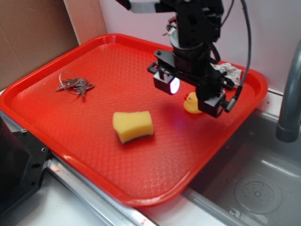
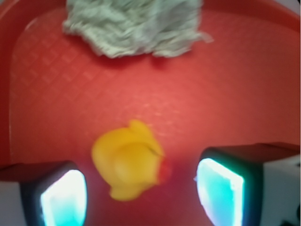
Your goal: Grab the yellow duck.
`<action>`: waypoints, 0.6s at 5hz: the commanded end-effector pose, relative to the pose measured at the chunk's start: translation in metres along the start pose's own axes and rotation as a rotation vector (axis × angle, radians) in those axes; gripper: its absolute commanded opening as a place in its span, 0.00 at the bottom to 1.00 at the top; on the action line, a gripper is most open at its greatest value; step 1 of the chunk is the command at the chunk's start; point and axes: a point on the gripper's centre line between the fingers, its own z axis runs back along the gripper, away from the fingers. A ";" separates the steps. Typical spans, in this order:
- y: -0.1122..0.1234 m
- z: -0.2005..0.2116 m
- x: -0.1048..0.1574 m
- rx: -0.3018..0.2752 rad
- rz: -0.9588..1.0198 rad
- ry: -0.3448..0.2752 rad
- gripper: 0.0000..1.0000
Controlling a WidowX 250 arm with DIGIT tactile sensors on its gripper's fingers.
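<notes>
Pincer (image 2: 141, 195) stands wide, empty, the duck (image 2: 128, 162) between its pads but nearer the left one. Risk: uneven closing could squirt the glossy duck toward the cloth (image 2: 134, 26) ahead.

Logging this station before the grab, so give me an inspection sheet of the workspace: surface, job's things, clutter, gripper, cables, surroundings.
Surface: red tray, textured, on a metal counter.
Job's things: yellow duck lying on the tray between the gripper's fingers, not yet touched.
Clutter: yellow sponge mid-tray; keys on a ring at the far left; crumpled cloth beyond the duck.
Grippers: gripper open, low over the duck, a finger on each side.
Cables: black cable looping down from the arm.
Surroundings: sink beside the tray, grey faucet, cardboard behind.
</notes>
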 end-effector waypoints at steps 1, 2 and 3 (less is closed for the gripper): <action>0.001 -0.007 0.014 -0.013 0.023 -0.010 0.00; 0.003 -0.009 0.012 -0.035 0.026 0.010 0.00; 0.011 -0.008 0.011 -0.037 0.010 0.040 0.00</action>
